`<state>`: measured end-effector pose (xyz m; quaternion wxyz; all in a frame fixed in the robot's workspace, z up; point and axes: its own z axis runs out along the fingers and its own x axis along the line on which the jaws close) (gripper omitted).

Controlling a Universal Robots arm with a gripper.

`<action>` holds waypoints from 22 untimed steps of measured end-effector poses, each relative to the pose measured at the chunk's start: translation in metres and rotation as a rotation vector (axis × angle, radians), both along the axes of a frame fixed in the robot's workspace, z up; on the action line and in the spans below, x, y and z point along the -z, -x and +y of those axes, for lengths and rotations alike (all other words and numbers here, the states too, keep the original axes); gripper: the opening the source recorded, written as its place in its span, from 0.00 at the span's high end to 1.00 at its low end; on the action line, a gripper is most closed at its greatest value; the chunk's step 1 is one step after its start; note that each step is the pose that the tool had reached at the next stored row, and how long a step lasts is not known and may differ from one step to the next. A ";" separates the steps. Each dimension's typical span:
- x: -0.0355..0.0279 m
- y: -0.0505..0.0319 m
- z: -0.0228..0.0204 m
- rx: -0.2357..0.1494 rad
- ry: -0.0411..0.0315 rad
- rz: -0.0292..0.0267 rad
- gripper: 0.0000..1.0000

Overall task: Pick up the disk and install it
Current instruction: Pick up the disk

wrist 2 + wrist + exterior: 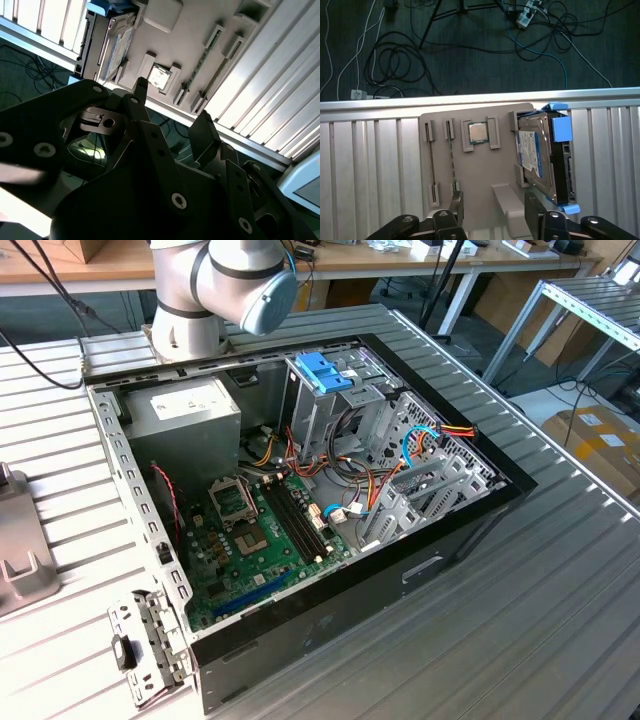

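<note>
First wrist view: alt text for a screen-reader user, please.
The disk stands on edge in a grey holder plate on a slatted metal table; the open gripper hovers over the plate, not touching the disk. A processor chip sits in another slot.

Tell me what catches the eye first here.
In the exterior view an open computer case lies on the ribbed metal table, its green circuit board laid bare. In the first wrist view the disk, with blue rails, stands on edge in a grey tray that also holds a small chip. The tool hangs open and empty near that tray.
</note>
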<state>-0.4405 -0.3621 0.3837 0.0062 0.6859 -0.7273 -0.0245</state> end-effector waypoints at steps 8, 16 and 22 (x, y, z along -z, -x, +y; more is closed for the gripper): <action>0.0011 0.0000 0.0030 0.000 0.0001 0.0001 0.40; 0.0021 0.0001 0.0033 0.000 0.0001 0.0001 0.40; 0.0033 0.0001 0.0041 0.000 0.0000 0.0001 0.40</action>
